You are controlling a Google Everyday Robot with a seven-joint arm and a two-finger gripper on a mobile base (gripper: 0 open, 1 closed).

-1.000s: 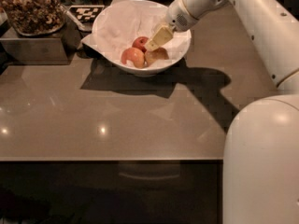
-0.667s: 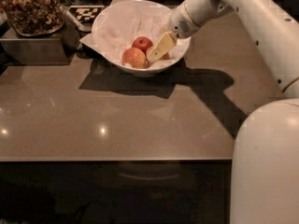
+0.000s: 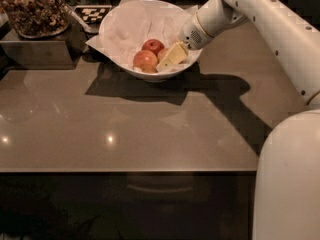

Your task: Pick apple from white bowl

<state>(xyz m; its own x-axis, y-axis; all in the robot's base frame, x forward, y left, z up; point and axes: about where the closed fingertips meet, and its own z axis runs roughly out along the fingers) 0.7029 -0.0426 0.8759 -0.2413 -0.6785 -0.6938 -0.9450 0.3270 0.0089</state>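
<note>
The white bowl (image 3: 116, 25), lined with crumpled white paper, stands at the back of the table. It holds three apples. A small dark red apple (image 3: 153, 45) lies at the back and a red-orange apple (image 3: 144, 60) in front. The pale apple (image 3: 162, 53) shows only as a sliver behind my gripper. My gripper (image 3: 171, 57) reaches down into the bowl from the right and sits right at the pale apple, covering most of it.
A tray of brown nuts (image 3: 32, 11) stands on a grey box at the back left. A checkered card (image 3: 92, 14) lies left of the bowl. My white arm (image 3: 270, 29) crosses the right side, and my base (image 3: 287, 179) fills the lower right corner.
My gripper has come down and slightly right, deeper into the bowl, onto the pale apple. The apples and the bowl have not moved.
</note>
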